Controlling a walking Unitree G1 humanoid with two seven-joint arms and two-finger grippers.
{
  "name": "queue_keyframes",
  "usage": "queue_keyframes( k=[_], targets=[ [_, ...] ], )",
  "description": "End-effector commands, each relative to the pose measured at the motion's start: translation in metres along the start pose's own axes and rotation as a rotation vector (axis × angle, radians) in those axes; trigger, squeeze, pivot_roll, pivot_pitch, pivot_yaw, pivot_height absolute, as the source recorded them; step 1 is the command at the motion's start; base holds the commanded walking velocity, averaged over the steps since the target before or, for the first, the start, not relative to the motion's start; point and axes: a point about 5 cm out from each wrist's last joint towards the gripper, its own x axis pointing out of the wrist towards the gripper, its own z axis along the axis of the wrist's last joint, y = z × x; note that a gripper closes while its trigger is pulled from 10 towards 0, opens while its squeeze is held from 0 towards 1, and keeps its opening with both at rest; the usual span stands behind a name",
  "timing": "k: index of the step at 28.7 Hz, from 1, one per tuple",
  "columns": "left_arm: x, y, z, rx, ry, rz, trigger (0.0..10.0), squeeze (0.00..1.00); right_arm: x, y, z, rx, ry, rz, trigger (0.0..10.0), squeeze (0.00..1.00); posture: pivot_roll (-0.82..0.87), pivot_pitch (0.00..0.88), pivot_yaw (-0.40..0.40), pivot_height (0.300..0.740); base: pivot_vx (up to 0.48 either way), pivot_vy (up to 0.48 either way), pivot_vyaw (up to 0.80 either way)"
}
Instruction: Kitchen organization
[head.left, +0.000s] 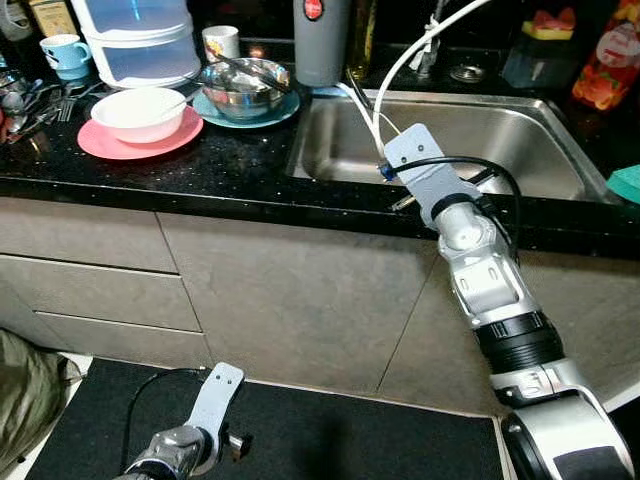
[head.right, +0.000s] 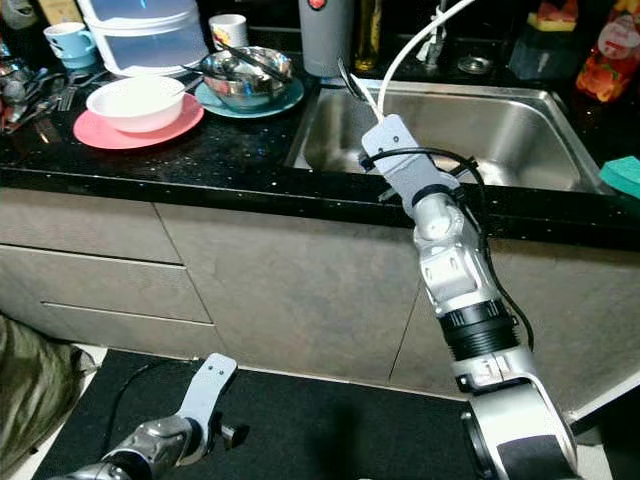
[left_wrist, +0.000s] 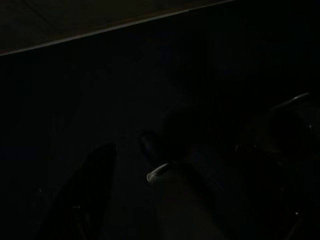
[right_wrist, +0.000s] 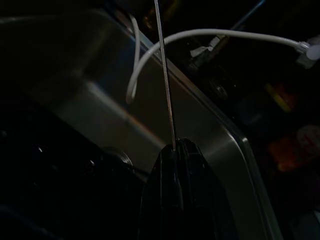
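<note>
A home kitchen is showing here: a steel sink (head.left: 520, 140) is sitting in a black counter (head.left: 240, 170), with used bowls (head.left: 140, 112), plates (head.left: 110, 145) and a mug (head.left: 66, 54) crowding the counter's left end above grey cabinets (head.left: 290, 290).

The two head views look forward and down from above, sharing the sink (head.left: 480, 135) and the counter (head.right: 200, 150). The right wrist view faces close into that sink; the left wrist view is dark.

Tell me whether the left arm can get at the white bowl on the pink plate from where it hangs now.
Probably not as it stands. The left gripper hangs low by the floor mat, below the counter edge, while the white bowl sits up on the pink plate. It would need raising first.
</note>
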Motion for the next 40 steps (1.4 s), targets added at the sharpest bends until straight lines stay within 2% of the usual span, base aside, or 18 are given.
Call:
queue_keyframes(
  k=[1, 12, 15, 22, 36, 39, 40],
  targets=[
    [-0.002, 0.003, -0.005, 0.014, 0.016, 0.000, 10.0, 0.00, 0.000, 0.001, 0.005, 0.007, -0.022, -0.002, 10.0, 0.00, -0.03, 0.070, 0.016, 0.740, 0.375, 0.000, 0.00],
    [-0.002, 0.003, -0.006, 0.019, 0.018, -0.004, 10.0, 0.00, 0.001, -0.002, 0.010, 0.041, -0.047, -0.022, 10.0, 0.00, -0.02, 0.055, 0.009, 0.740, 0.392, 0.000, 0.00],
    [-0.002, 0.003, -0.006, 0.023, 0.021, -0.006, 10.0, 0.00, 0.001, -0.004, 0.013, 0.070, -0.060, -0.026, 10.0, 0.00, -0.02, 0.054, 0.009, 0.740, 0.396, 0.000, -0.80],
    [-0.002, 0.004, -0.007, 0.018, 0.026, -0.002, 10.0, 0.00, 0.001, -0.004, 0.014, 0.060, -0.066, -0.033, 10.0, 0.00, -0.02, 0.057, 0.012, 0.740, 0.373, 0.000, -0.80],
    [-0.002, -0.001, -0.008, 0.009, 0.033, -0.067, 10.0, 0.00, 0.001, -0.006, 0.017, 0.073, -0.090, -0.029, 10.0, 0.00, -0.02, 0.071, 0.007, 0.740, 0.000, 0.000, 0.00],
    [-0.001, -0.005, -0.009, 0.021, 0.052, -0.115, 10.0, 0.00, 0.003, -0.003, 0.013, 0.035, -0.051, -0.002, 10.0, 0.00, -0.02, 0.077, 0.005, 0.740, 0.000, 0.000, 0.00],
    [-0.001, -0.006, -0.009, 0.018, 0.061, -0.129, 10.0, 0.00, 0.004, -0.004, 0.007, -0.005, -0.008, 0.017, 10.0, 0.00, -0.02, 0.080, 0.003, 0.740, 0.000, 0.000, 0.00]
  ],
)
